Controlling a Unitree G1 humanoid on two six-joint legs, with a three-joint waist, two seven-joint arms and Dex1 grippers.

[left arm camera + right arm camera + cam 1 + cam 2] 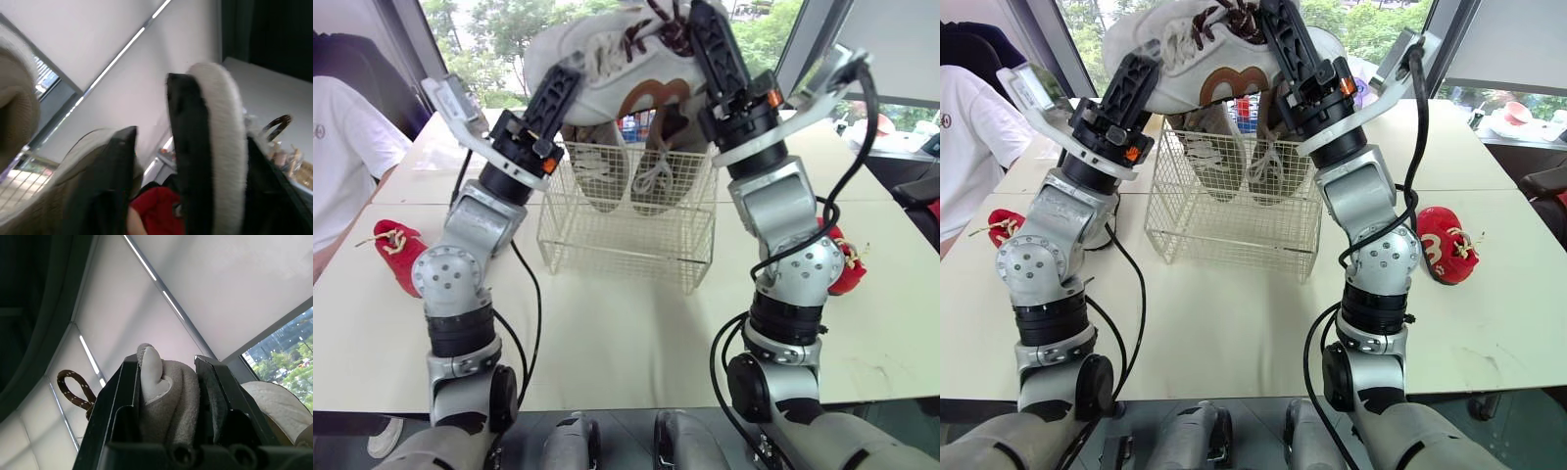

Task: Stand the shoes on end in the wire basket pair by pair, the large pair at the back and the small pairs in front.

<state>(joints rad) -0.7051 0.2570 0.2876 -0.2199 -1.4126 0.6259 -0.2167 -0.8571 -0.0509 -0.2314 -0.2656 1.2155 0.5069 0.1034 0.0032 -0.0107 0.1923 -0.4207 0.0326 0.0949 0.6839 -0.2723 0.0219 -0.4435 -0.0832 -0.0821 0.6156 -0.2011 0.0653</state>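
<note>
A large white shoe [622,73] with a brown logo and brown laces hangs sideways above the wire basket [626,230]. My left gripper [560,86] is opening at its left end. My right gripper [707,34] is shut on its right end, and the right wrist view shows pale shoe material [168,399] pinched between the fingers. Two pale shoes [607,166] [656,176] stand on end inside the basket at its back. One small red shoe [399,250] lies on the table at the left, and another red shoe [1445,245] lies at the right behind my right arm.
A person in a white shirt [342,157] sits at the table's left edge. The pale table [626,333] is bare in front of the basket. More tables and windows lie behind.
</note>
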